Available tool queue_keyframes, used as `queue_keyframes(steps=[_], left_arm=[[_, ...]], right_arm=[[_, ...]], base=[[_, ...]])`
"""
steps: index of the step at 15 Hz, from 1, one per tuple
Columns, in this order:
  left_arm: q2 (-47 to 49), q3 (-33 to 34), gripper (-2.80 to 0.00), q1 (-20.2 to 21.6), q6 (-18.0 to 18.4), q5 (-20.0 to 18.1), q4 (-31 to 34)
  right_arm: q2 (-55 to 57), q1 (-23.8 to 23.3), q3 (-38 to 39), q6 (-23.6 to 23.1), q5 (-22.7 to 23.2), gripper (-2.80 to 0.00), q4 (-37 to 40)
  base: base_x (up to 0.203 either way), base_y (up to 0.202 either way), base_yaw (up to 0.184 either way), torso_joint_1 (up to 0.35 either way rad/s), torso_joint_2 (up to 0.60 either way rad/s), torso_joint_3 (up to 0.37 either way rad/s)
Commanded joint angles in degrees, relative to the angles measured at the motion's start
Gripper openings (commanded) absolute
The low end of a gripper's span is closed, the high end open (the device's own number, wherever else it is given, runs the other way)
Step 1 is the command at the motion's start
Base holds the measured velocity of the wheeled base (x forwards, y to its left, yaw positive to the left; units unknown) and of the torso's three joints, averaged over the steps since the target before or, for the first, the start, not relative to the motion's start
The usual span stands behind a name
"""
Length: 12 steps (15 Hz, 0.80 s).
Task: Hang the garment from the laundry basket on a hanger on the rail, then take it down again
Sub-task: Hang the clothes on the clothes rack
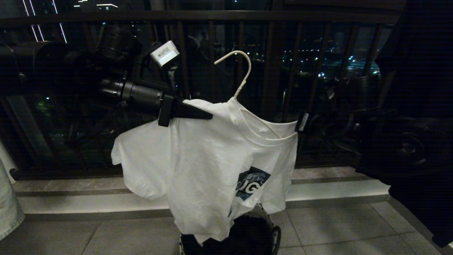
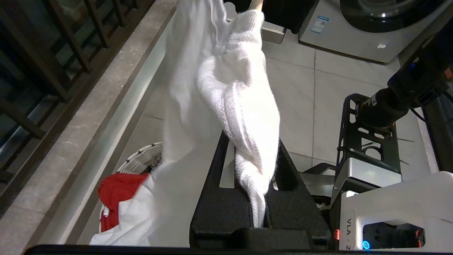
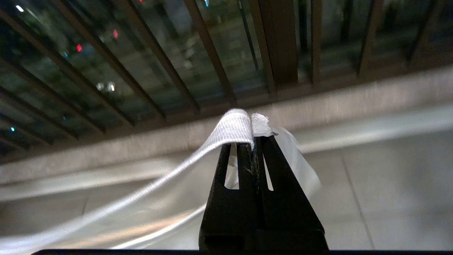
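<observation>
The balcony railing fills the dark background, its bars hard to make out against the night. In front of it hangs one T-shirt, held up in the air above the laundry basket; folds hide most of its chest graphic, so only a few letters show. The basket is largely hidden behind the shirt's hem and cut off at the frame edge; in the left wrist view its rim shows, with one red cloth inside. One white wire hanger sits inside the shirt: only its hook, neck and part of one arm at the collar show. The left end effector is clenched on the shirt's shoulder fabric. The right end effector, mostly lost in darkness, is clenched on the collar edge.
</observation>
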Motion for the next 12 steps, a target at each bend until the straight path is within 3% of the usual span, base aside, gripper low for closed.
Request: queue_keyframes(steps=[1, 4, 8, 12], left_arm=[[0.9, -0.03, -2.8, 0.06, 0.03, -0.64, 0.0], [1.79, -0.39, -2.8, 0.68, -0.06, -5.49, -0.09], [2.61, 1.37, -2.8, 0.64, -0.7, -5.81, -4.7], [2.68, 4.67, -2.8, 0.59, -8.66, -5.81, -16.09]], right_arm=[[-0.95, 0.07, -3.42, -1.32, -0.12, -2.8, 0.63], [-1.07, 0.16, -6.89, -1.91, -0.12, -2.8, 2.92], [-1.52, 0.81, -10.09, -2.45, -0.12, -2.8, 4.76], [-1.52, 2.58, -12.96, -3.14, -0.12, -2.8, 5.65]], base=[[0.0, 0.0, 0.0, 0.0, 0.0, 0.0], [0.0, 0.0, 0.0, 0.0, 0.0, 0.0], [0.0, 0.0, 0.0, 0.0, 0.0, 0.0], [0.0, 0.0, 0.0, 0.0, 0.0, 0.0]])
